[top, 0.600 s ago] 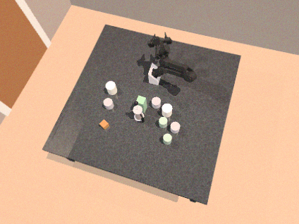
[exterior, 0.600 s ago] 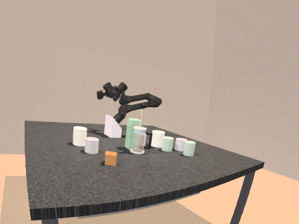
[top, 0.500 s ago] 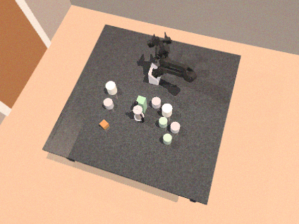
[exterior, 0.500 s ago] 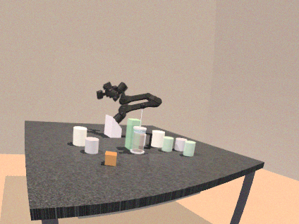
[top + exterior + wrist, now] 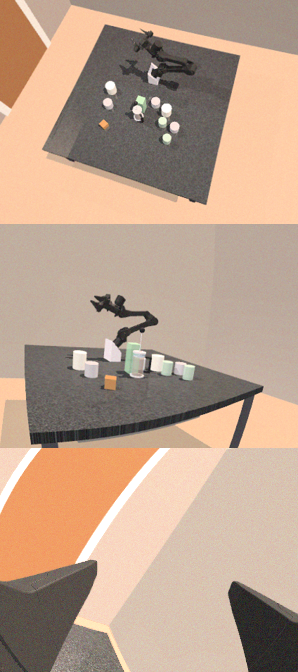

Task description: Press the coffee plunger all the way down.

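Fingers: I read the gripper (image 5: 143,39) as spread wide with nothing between the tips; in my wrist view the two dark fingertips sit at opposite edges of the frame, with only wall, floor and a strip of table edge showing between them.
Gripper pose: raised high above the table and pointed up and away from the objects (toward 11 o'clock in the top view); in the exterior view the gripper (image 5: 98,302) is the highest part of the arm.
Arm: I see the arm (image 5: 172,65) folded back on itself, with its base near the far edge of the table at about 12 o'clock.
White wedge: a white wedge block (image 5: 112,351) stands just in front of the arm's base.
Coffee press: the coffee press (image 5: 138,365) stands upright near the middle of the table, well apart from the gripper. Its clear body rests on a round base, and the thin plunger rod (image 5: 140,341) rises above the lid to a dark knob, so the plunger looks raised.
Neighbours of press: a tall green block (image 5: 131,357) is just beside it at about 1 o'clock in the top view; an orange cube (image 5: 103,124) lies at about 8 o'clock.
Cylinders: white, pinkish and pale green cylinders (image 5: 166,110) are scattered to both sides of the press, none touching it as far as I can tell.
Table: dark speckled table (image 5: 70,407) on a peach floor.
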Robot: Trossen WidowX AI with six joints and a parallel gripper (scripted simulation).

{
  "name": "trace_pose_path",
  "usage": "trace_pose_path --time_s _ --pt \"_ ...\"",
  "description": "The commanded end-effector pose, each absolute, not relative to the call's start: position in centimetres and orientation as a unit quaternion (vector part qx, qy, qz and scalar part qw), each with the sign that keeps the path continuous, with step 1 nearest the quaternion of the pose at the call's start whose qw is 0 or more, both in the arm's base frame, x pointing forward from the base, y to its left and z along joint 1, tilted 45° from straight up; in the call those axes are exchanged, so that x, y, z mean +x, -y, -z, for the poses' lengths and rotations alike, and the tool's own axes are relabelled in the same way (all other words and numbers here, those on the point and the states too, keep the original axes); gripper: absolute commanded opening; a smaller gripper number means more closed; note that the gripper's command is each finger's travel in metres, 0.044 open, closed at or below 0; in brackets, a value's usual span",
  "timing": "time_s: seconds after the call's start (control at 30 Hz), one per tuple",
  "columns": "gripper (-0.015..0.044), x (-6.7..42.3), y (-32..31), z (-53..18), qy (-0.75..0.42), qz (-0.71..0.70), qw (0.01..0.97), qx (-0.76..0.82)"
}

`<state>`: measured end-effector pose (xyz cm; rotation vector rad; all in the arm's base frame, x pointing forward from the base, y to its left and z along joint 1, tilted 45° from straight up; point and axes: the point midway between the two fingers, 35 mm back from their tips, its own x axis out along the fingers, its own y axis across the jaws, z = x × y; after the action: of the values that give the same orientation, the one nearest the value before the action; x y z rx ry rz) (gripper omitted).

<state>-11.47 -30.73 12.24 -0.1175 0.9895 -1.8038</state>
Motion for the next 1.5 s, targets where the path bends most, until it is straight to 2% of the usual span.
trace_pose_path --time_s 0.0,0.2,0.4,0.6,0.8,0.97,1.23,1.47 --pt "0.044 -5.9 33.7 -12.0 -0.372 0.686 0.625 -0.031" --pt "0.044 4.1 35.7 -11.7 -0.313 0.548 0.775 0.03" --pt "0.044 14.3 34.1 -12.2 -0.266 0.374 0.879 0.126" --pt "0.044 22.4 29.9 -13.6 -0.241 0.204 0.92 0.232" --pt "0.044 28.7 23.6 -16.0 -0.234 0.016 0.907 0.351" --pt "0.044 29.7 21.6 -16.4 -0.235 -0.027 0.895 0.379" --pt "0.044 29.9 17.8 -12.6 -0.233 -0.03 0.895 0.379" --pt "0.044 30.2 17.6 -12.4 -0.234 -0.031 0.895 0.378"
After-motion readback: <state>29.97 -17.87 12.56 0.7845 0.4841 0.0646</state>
